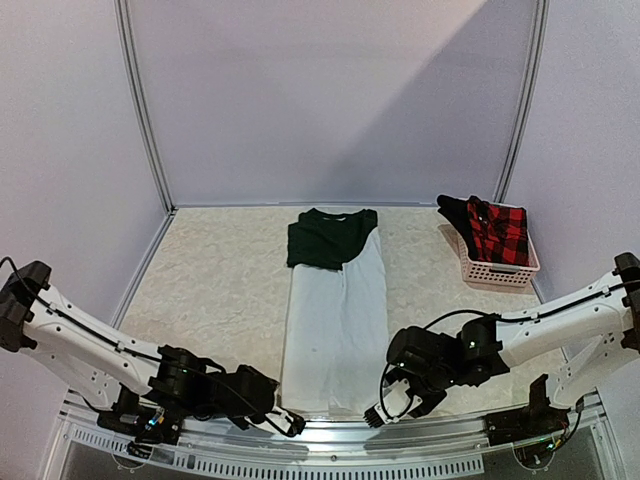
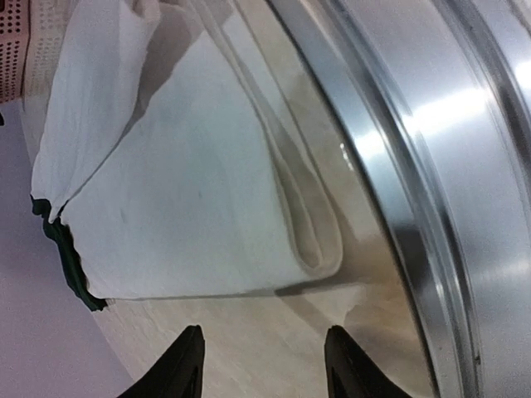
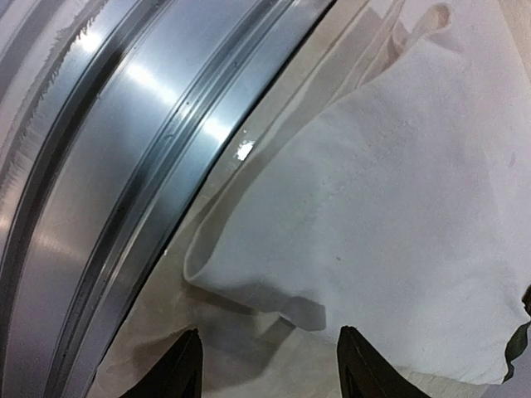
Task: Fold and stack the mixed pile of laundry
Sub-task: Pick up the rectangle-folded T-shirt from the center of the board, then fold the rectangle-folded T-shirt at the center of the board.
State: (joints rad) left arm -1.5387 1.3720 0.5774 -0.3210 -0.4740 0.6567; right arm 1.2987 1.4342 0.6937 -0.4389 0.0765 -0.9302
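Our left gripper (image 1: 292, 424) sits low at the near edge of the table (image 1: 220, 290) in the top view, just beside the near left corner of the white cloth (image 1: 338, 320), and our right gripper (image 1: 380, 414) sits just beside the near right corner. The white cloth lies flat as a long strip down the middle of the table. Its dark green collar and sleeves lie at its far end. At the far right we see a pink basket (image 1: 495, 268) holding a red-and-black checked flannel shirt (image 1: 502, 230), with a black piece (image 1: 455, 208) at its left. In the left wrist view, the left gripper (image 2: 264, 366) stands with its fingers (image 2: 184, 369) apart over bare table and holds nothing. The folded edge of the white cloth (image 2: 191, 191) lies just ahead of it, beside the metal rail (image 2: 431, 166), and dark green (image 2: 70, 257) peeks out at the cloth's far end. In the right wrist view, the right gripper (image 3: 270, 369) is likewise parted and empty. A corner of the white cloth (image 3: 390, 182) lies just ahead of its fingers (image 3: 365, 369), near the metal rail (image 3: 124, 141).
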